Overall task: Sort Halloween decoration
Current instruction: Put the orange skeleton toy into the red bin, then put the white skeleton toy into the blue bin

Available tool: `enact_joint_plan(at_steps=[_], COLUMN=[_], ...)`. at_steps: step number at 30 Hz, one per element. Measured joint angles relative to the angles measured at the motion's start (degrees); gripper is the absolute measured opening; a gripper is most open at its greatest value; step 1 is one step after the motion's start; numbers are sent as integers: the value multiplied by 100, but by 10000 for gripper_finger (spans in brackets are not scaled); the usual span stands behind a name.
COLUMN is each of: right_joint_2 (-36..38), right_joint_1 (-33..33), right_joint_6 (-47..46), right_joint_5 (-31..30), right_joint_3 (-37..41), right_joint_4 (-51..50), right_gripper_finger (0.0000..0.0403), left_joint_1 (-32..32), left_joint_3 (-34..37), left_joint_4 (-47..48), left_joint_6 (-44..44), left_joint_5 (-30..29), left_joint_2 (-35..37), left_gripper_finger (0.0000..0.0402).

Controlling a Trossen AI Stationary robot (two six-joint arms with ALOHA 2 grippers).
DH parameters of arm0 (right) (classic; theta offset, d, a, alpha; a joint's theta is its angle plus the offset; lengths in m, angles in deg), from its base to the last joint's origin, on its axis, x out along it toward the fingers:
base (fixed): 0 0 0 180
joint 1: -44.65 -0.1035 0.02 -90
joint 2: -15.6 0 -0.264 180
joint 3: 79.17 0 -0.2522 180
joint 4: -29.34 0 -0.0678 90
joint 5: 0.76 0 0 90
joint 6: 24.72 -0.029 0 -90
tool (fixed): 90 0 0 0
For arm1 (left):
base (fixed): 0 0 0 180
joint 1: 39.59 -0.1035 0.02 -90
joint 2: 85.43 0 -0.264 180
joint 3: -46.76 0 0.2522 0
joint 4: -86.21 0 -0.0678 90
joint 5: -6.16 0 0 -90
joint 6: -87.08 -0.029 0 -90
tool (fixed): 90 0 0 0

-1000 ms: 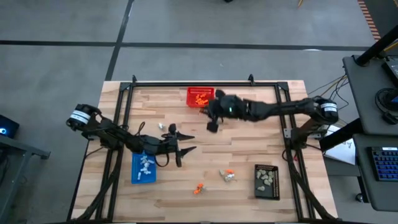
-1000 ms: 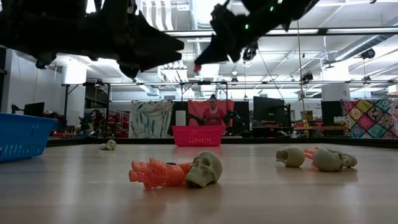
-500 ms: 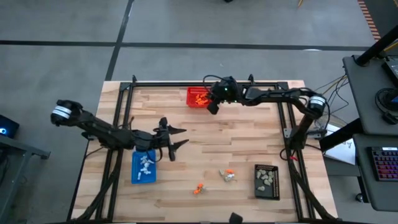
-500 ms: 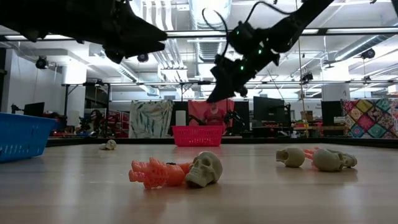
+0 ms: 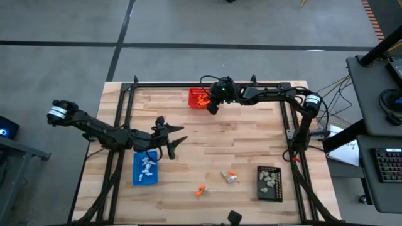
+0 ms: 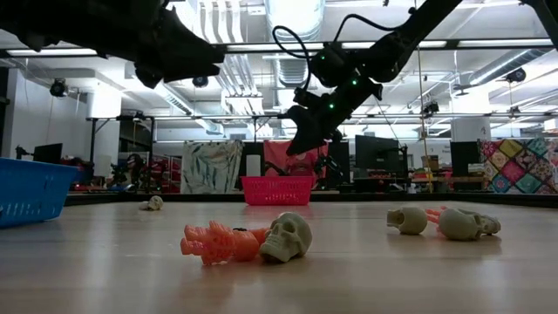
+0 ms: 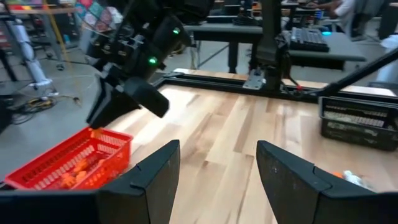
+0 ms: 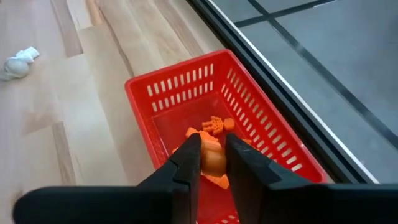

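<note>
The red mesh basket (image 5: pixel 200 97) stands at the table's far edge with orange Halloween decorations (image 8: pixel 214 124) in it. My right gripper (image 5: pixel 212 107) hangs over the basket's right part, slanting down, shut on an orange trinket (image 8: pixel 214 159). My left gripper (image 5: pixel 178 138) stands open and holds nothing above the table's left middle, just beyond the blue tray (image 5: pixel 146 168) of white trinkets. An orange figure (image 6: pixel 218 242) and a pale skull (image 6: pixel 288 237) lie together on the table near the front. Other pale and orange pieces (image 5: pixel 230 177) lie to their right. My right gripper has the orange trinket (image 8: pixel 214 159) between its two fingertips, filling the narrow gap. The fingers slant down from the table's right toward the basket's inside. The trinket is clear of the basket's floor, above the other orange pieces.
A black tray (image 5: pixel 269 182) with pale beige pieces sits at the front right. A white trinket (image 8: pixel 18 62) lies on the wood to the left of the red basket. A dark metal frame (image 5: pixel 207 83) runs along the table's far and side edges.
My right gripper has swung toward the table's far edge and sunk until it hangs over the red basket. My left gripper has drawn back toward the table's left and risen a little, staying open.
</note>
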Motion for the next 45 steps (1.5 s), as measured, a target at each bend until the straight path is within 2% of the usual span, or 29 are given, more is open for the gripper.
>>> enact_joint_plan(at_steps=[3, 14, 17, 19, 24, 29, 33, 38, 45], right_joint_2=[-2, -2, 55, 158, 550, 1139, 1594, 2097, 2485], right_joint_1=[0, 0, -4, -22, -103, -330, -604, -1013, -1617], right_joint_6=[-6, 45, 55, 61, 46, 64, 66, 30, 0], right_joint_5=[-2, -2, 77, 289, 786, 905, 906, 903, 903], right_joint_3=[-4, -4, -5, -6, -6, -6, -6, -6, -6], right_joint_4=[-2, 7, -65, -158, -690, -1362, -1813, -2031, -2103], right_gripper_finger=[73, 77, 76, 74, 66, 59, 60, 61, 59], left_joint_1=[-1, 0, 0, 0, -7, -31, -240, -925, -2133], left_joint_3=[0, -7, -202, -477, -1499, -2419, -3032, -3489, -3351], left_joint_4=[-3, -3, 338, 1026, 3753, 6475, 8112, 9122, 9143], left_joint_6=[0, 137, 281, 459, 966, 1154, 1178, 965, -809], left_joint_5=[-136, -137, -129, -125, -113, -52, 210, 765, 2051], left_joint_2=[0, -2, -2, 0, -85, -297, -529, -717, -732], left_gripper_finger=[196, 196, 196, 196, 196, 196, 196, 196, 196])
